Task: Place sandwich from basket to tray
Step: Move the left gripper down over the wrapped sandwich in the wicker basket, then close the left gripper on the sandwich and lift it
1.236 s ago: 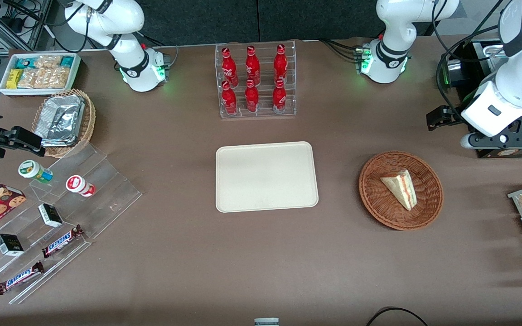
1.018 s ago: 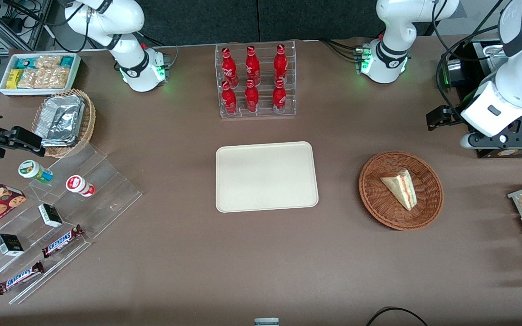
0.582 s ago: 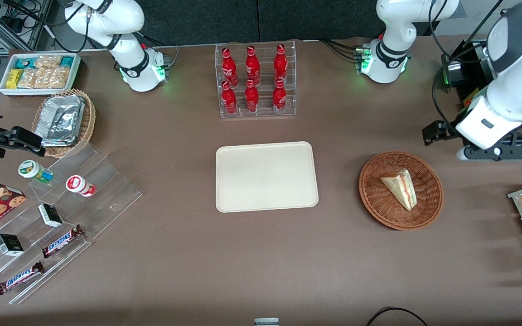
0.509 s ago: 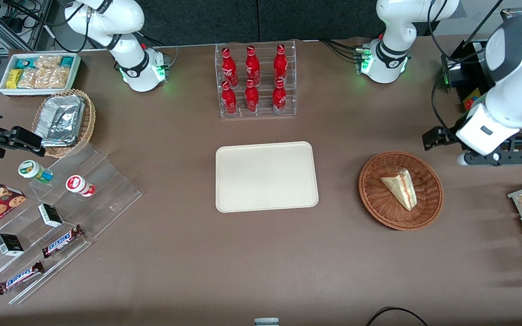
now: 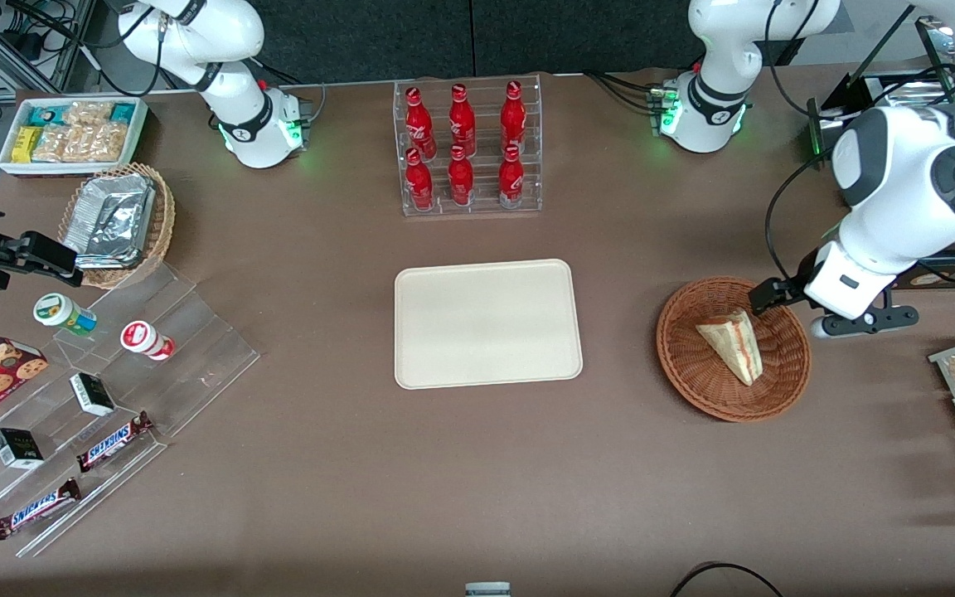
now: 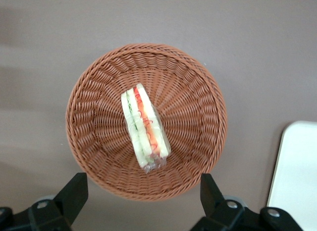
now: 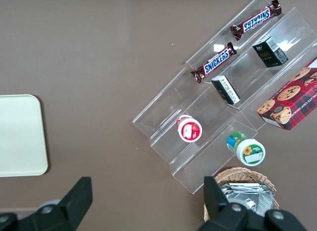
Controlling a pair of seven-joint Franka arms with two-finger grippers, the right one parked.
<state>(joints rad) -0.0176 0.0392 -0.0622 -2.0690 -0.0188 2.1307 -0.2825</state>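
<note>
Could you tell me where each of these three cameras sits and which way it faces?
Front view: high, facing the robots, looking down on the table; both arms show, the pincer above the basket.
Left wrist view: looks straight down on the sandwich; open pincer fingers show.
Right wrist view: looks down on acrylic shelves.
All three show the tray.

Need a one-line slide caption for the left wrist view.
Open gripper poised above the sandwich, which lies in the wicker basket; tray edge visible beside it.
</note>
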